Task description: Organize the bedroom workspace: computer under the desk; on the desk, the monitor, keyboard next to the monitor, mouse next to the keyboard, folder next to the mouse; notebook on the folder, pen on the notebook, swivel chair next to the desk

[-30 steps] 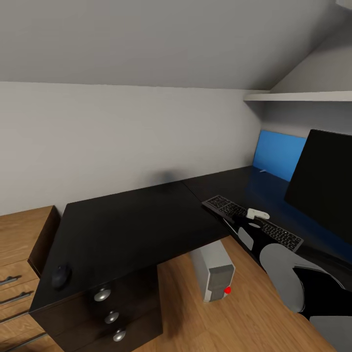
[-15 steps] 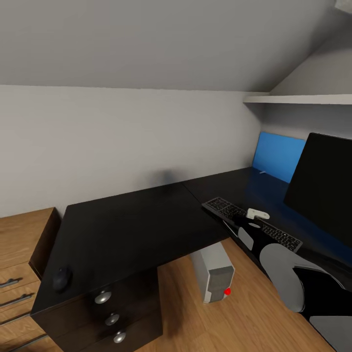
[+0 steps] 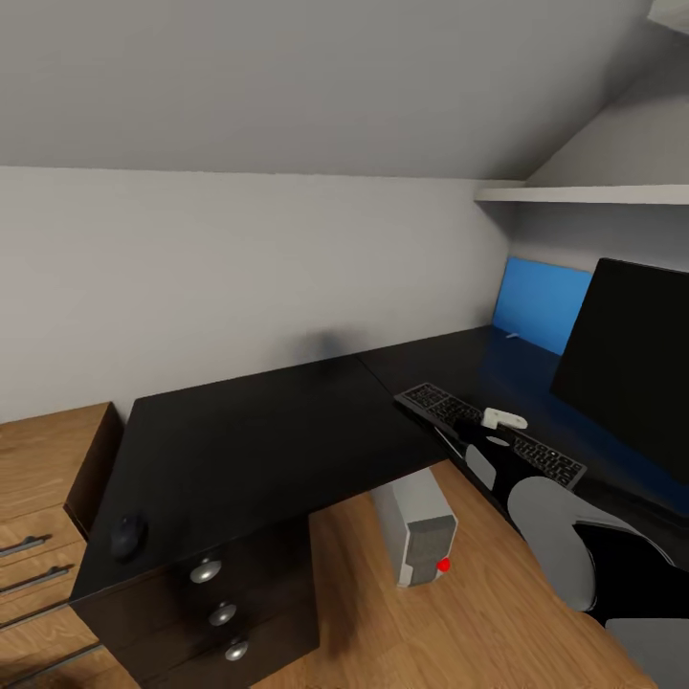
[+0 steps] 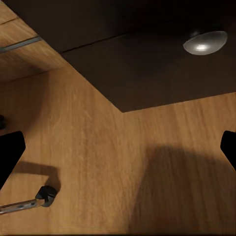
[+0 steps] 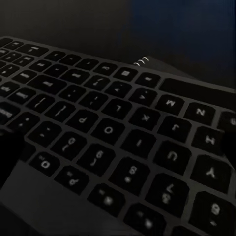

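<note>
Keyboard [image 3: 488, 436] lies under your right gripper [image 3: 504, 418] — jaw state I cannot tell; your left gripper [image 4: 118, 147] gapes wide. Mouse [image 3: 127, 536] sits far left on the desk [image 3: 268, 440].

The desk [image 3: 258, 431] is viewed from above by the head camera. The floor [image 4: 98, 162] beside the drawers [image 4: 147, 69] is faced closely by the left wrist camera. The keyboard [image 5: 108, 123], shared with the head view [image 3: 488, 435], is seen very near by the right wrist camera.

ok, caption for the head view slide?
Black L-shaped desk with keyboard and monitor at right, mouse at far left corner, computer underneath.
</note>
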{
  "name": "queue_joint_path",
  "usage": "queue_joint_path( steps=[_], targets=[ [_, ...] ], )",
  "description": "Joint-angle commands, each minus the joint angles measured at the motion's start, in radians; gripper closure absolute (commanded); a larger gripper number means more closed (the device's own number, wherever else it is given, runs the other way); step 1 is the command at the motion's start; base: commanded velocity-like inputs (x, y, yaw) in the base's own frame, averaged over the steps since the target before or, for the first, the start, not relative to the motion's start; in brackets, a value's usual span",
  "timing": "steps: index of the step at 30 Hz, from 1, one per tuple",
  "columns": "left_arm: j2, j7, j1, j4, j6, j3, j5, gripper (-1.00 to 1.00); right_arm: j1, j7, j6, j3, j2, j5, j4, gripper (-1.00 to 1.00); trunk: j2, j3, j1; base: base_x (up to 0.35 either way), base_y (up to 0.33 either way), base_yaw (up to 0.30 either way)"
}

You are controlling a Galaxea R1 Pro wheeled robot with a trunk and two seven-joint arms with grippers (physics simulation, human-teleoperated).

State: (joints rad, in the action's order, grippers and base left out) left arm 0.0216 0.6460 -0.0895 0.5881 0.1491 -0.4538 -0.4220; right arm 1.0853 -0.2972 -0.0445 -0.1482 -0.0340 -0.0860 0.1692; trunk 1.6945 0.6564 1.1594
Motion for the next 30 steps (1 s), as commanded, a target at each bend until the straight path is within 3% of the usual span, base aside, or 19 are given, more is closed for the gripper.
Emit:
queue_joint_path(
  steps=[1, 14, 30],
  targets=[
    [0.001, 0.006, -0.001, 0.0, 0.006, -0.008, -0.011, -1.0, 0.001, 0.0, -0.005, -0.001, 0.0, -0.009, 0.0, -1.0, 0.001, 0.001, 0.0, -0.041, 0.0, 0.0],
    [0.001, 0.007, -0.001, -0.001, 0.006, -0.008, -0.011, -1.0, 0.001, 0.001, -0.006, -0.001, 0.0, -0.01, 0.0, -1.0, 0.001, 0.001, 0.0, -0.153, 0.0, 0.0],
    [0.001, 0.007, -0.001, -0.001, 0.007, -0.008, -0.011, -1.0, 0.001, 0.003, -0.007, -0.001, 0.002, -0.027, 0.001, -1.0, 0.001, -0.002, 0.0, -0.011, 0.0, -0.032]
  ],
)
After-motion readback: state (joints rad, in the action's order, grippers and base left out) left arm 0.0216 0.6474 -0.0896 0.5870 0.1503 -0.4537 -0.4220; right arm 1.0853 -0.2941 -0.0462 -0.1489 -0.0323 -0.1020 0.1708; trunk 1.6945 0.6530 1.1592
